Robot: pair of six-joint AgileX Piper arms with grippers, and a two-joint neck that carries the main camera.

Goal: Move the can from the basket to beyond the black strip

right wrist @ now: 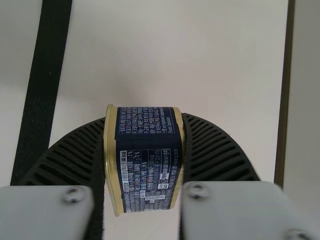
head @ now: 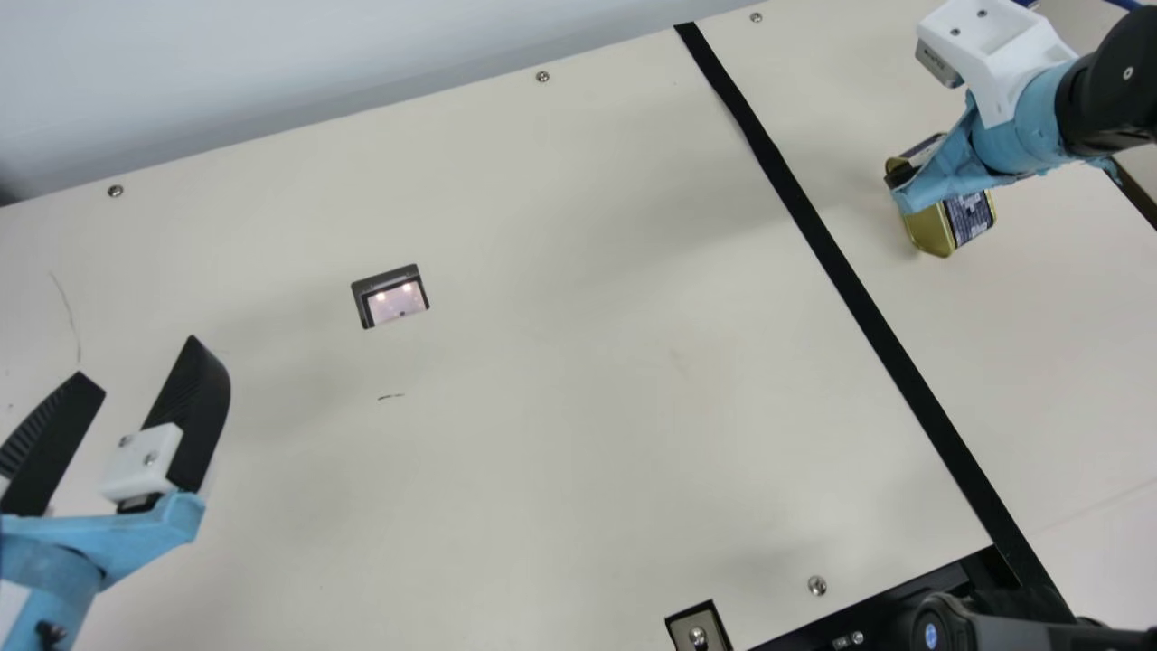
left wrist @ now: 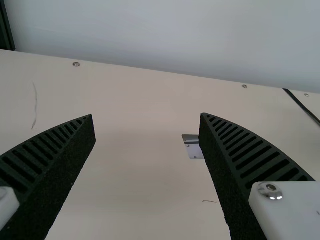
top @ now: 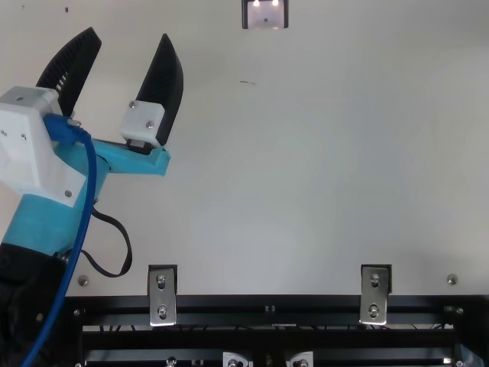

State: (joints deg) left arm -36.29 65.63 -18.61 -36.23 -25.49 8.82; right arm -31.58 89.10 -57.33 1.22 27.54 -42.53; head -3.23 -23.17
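Right gripper (head: 911,174): closed in on the can (head: 929,228), which is gripped between two ribbed fingers, one against each side, as seen in the right wrist view. Can is gold-rimmed, dark blue-labelled, held at a tilt in the main view; whether the table (head: 542,380) is touched by its base cannot be told. Black strip (head: 836,262) is laid across the table; the can is held on the right arm's side of it, apart from the tape. Farther out, a dark-framed plate (head: 399,302) is set into the tabletop on the strip's other side. Left gripper (top: 129,33) is held over that same side, fingers spread wide. Blue cable (top: 90,191) is run along its arm.
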